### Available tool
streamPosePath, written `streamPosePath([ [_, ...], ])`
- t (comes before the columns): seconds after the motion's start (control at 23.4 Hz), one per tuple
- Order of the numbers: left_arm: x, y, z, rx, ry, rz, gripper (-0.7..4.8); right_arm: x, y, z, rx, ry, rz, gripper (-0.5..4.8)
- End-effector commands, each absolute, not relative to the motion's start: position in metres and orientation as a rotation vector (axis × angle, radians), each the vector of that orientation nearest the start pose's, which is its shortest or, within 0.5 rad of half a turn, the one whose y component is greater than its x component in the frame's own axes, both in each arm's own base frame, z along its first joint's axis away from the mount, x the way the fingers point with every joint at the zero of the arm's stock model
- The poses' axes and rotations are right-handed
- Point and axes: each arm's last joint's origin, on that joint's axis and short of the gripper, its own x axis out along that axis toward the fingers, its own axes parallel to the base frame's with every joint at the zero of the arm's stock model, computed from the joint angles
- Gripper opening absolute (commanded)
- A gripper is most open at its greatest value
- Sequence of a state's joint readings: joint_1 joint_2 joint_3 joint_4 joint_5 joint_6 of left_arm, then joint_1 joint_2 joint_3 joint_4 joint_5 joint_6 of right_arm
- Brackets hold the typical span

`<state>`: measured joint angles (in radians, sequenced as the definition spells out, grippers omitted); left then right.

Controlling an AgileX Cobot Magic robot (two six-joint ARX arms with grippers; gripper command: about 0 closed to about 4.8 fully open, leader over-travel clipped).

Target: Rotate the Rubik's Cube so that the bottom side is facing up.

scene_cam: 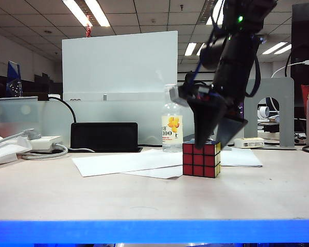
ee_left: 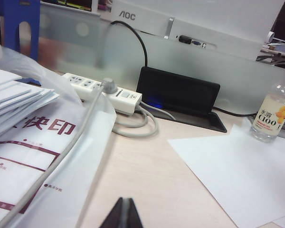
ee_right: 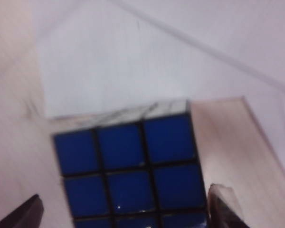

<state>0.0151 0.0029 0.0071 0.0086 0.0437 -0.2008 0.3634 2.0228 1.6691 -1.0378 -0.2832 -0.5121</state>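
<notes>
The right gripper (scene_cam: 215, 135) hung spread wide just over the Rubik's Cube (scene_cam: 201, 158) on the table (scene_cam: 144, 198), apparently to straddle it, while the left gripper (ee_left: 123, 216) idled shut far off

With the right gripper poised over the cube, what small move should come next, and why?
Probably lower the right gripper a little further, then close. Its jaws stand open just above the Rubik's Cube, one finger to each side of the blue top face, not yet gripping. The left gripper is shut and far from the cube.
</notes>
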Motion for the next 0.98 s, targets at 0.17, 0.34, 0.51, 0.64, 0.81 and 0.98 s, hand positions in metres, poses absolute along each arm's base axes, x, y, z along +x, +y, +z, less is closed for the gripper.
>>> streamPosePath([
  [0.17, 0.097, 0.000, 0.168, -0.202, -0.017, -0.036, -0.06, 0.378, 0.150, 0.219, -0.524, 1.216, 0.837, 4.72],
  [0.34, 0.097, 0.000, 0.167, -0.202, -0.015, -0.035, -0.06, 0.380, 0.152, 0.214, -0.502, 1.216, 0.858, 4.66],
  [0.51, 0.097, 0.000, 0.167, -0.202, -0.015, -0.035, -0.06, 0.383, 0.153, 0.201, -0.474, 1.265, 0.842, 4.67],
  [0.64, 0.097, 0.000, 0.167, -0.202, -0.015, -0.035, -0.06, 0.384, 0.154, 0.194, -0.442, 1.291, 0.844, 4.61],
  [0.81, 0.097, 0.000, 0.167, -0.202, -0.015, -0.037, -0.05, 0.385, 0.157, 0.193, -0.368, 1.275, 0.892, 3.77],
  [0.98, 0.097, -0.001, 0.167, -0.202, -0.014, -0.060, -0.05, 0.386, 0.159, 0.194, -0.283, 1.271, 0.909, 3.41],
])
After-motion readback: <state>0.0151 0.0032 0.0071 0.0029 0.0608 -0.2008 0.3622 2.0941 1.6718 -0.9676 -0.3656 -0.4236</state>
